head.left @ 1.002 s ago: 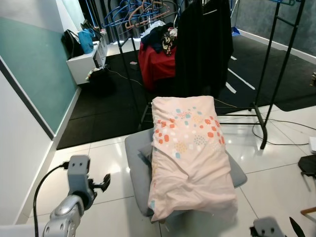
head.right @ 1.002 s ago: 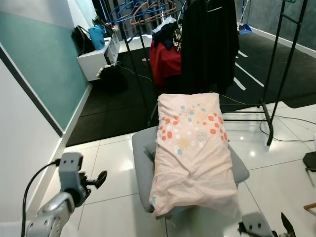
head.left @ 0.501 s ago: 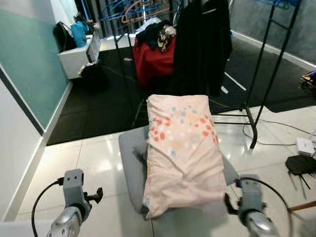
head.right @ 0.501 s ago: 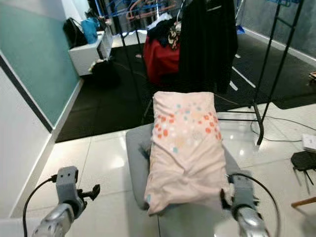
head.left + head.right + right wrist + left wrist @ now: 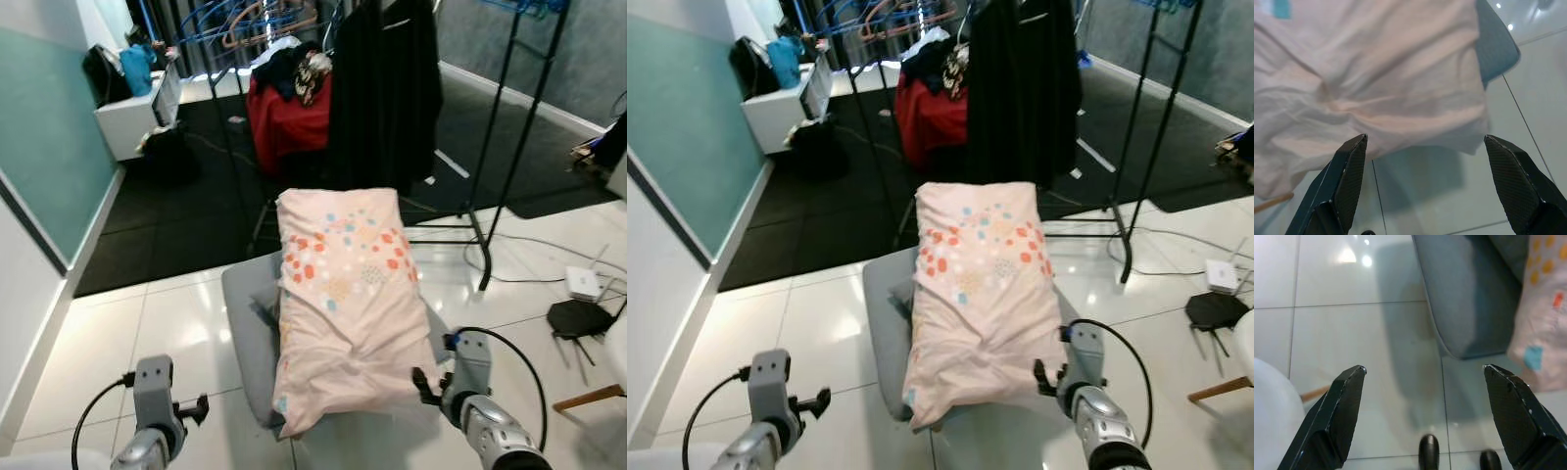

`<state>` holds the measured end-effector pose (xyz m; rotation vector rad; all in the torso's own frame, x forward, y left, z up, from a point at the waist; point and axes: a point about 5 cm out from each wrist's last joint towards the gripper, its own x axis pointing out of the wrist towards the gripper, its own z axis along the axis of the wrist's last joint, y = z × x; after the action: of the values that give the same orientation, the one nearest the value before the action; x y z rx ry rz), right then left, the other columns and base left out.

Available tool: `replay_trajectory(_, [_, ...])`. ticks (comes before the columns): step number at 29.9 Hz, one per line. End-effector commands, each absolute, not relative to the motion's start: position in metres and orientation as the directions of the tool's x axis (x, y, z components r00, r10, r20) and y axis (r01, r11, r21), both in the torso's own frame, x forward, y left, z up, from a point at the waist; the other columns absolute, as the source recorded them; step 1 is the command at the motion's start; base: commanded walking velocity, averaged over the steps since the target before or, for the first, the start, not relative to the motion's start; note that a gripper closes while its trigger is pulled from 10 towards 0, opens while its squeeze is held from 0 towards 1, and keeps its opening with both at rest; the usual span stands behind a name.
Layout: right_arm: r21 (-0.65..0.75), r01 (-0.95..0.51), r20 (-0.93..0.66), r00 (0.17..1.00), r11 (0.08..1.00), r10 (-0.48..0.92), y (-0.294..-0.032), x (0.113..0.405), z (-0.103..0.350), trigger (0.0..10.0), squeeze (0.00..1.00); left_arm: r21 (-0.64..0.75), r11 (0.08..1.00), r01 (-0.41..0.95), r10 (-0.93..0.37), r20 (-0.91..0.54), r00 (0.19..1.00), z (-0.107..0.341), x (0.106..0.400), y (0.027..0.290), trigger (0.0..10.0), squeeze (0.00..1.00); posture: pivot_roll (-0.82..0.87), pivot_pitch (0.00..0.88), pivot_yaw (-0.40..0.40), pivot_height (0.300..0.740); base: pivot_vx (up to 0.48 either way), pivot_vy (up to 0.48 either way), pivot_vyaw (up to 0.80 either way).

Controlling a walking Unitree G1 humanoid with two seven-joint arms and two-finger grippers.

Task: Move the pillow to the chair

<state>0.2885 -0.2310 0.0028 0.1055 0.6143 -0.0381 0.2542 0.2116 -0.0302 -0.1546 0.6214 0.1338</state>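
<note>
one pale pink pillow (image 5: 345,308) with coloured dots lay lengthwise on a grey chair (image 5: 243,323) at the centre of the frame, its near end overhanging the seat. at lower right the right gripper (image 5: 1425,183) hung just beside that end, fingers spread and empty. at lower left the left gripper (image 5: 1425,413) hovered over white floor tiles (image 5: 186,338), fingers also spread.

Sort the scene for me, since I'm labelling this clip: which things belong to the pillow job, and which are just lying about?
Job:
- pillow, lying on the chair
- chair, grey seat
- right end effector, open, beside the pillow's near corner
- left end effector, open, over floor

Lying about:
- clothes rack
- black garment
- red cloth
- cables
</note>
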Motion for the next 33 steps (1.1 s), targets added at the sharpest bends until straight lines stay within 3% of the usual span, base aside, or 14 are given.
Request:
replay_trajectory(1, [0.093,0.043,-0.583,0.812,0.995,0.02,-0.222,0.291,0.001,10.0,0.0,-0.066,0.98,-0.19,0.114,-0.593,0.797,-0.031,0.251,0.221,10.0,0.0,-0.22,0.012,0.066,0.74,0.0,0.0,0.8])
replay_trajectory(18, [0.148,0.043,-0.545,0.837,0.988,0.045,-0.221,0.302,0.01,10.0,0.0,-0.104,0.987,-0.12,0.025,-0.646,0.763,-0.044,0.238,0.215,10.0,0.0,-0.21,0.04,0.077,0.74,0.0,0.0,0.79])
replay_trajectory(25, [0.164,0.067,-0.516,0.856,0.984,0.028,-0.218,0.308,0.016,10.0,0.0,-0.112,0.985,-0.13,0.023,-0.665,0.746,-0.047,0.233,0.219,10.0,0.0,-0.19,0.013,0.086,0.74,0.0,0.0,0.79])
replay_trajectory(28, [0.233,0.166,-0.499,0.866,0.958,-0.028,-0.218,0.314,0.021,10.0,0.0,-0.093,0.986,-0.142,0.039,-0.69,0.723,-0.05,0.229,0.222,10.0,0.0,-0.19,0.01,0.085,0.74,0.0,-0.46,0.0])
replay_trajectory(33, [0.201,0.161,-0.508,0.861,0.966,-0.037,-0.219,0.314,0.021,10.0,0.0,-0.089,0.984,-0.152,0.046,-0.701,0.712,-0.052,0.228,0.22,10.0,0.0,-0.19,0.002,0.08,0.74,0.0,-0.283,0.0])
